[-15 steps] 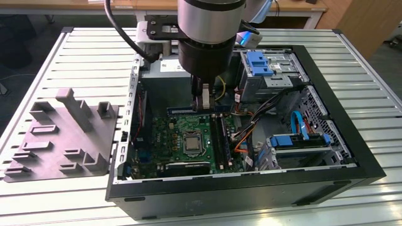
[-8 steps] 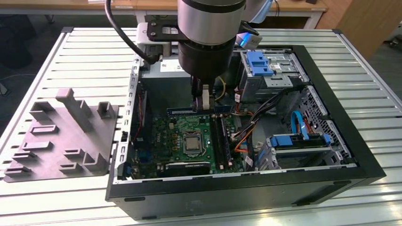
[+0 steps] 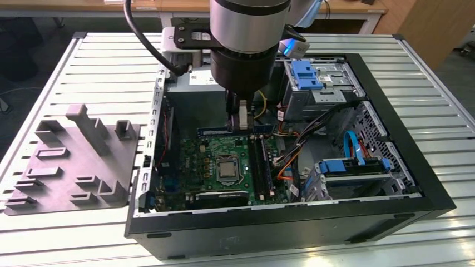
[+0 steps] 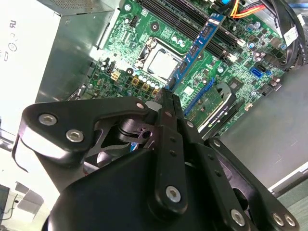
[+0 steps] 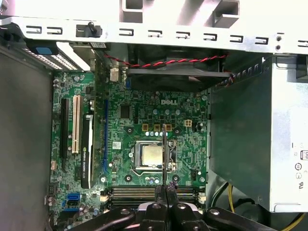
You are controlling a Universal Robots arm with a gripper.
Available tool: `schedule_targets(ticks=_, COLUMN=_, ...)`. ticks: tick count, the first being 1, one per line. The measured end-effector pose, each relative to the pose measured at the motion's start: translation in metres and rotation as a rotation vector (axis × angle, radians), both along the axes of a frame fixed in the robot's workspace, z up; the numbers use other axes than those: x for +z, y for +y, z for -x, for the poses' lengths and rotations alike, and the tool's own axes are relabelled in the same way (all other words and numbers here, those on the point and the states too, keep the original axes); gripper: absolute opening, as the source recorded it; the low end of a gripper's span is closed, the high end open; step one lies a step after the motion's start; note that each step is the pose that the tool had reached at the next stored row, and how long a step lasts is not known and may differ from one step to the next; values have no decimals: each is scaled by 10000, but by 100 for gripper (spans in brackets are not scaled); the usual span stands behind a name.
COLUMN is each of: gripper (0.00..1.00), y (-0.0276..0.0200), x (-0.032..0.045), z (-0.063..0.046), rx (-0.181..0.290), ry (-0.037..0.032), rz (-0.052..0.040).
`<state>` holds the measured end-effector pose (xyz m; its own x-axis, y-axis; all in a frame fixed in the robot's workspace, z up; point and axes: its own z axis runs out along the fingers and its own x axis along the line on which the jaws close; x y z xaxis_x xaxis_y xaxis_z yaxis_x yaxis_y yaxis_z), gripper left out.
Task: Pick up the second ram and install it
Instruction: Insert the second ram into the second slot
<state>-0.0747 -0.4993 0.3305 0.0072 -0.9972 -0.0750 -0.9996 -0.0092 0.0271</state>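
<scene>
My gripper [image 3: 239, 123] hangs inside the open computer case [image 3: 297, 225], shut on the second ram [image 3: 215, 132], a thin blue-green stick with small chips. In the second wrist view the ram [image 4: 199, 45] juts from between the black fingers [image 4: 169, 120] out over the green motherboard [image 4: 159, 24]. In the first wrist view the ram [image 5: 164, 149] appears edge-on, above the CPU socket [image 5: 151, 156] and just clear of the row of memory slots [image 5: 139, 192]. The gripper [image 5: 166, 190] sits over those slots. The stick is held above the board, not seated.
A purple-grey tray with upright blocks [image 3: 74, 161] lies outside the case at the exterior view's left. The grey power supply [image 5: 288, 120] and a fan [image 5: 173, 77] border the board. Drive bays with blue latches [image 3: 304, 75] and orange cables [image 3: 286, 164] crowd the exterior view's right.
</scene>
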Motion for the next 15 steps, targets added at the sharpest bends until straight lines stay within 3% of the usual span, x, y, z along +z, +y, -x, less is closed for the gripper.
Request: schedule_targets(ticks=15, gripper=11, y=0, x=-20, z=0, rx=-2608, ry=0, rz=1)
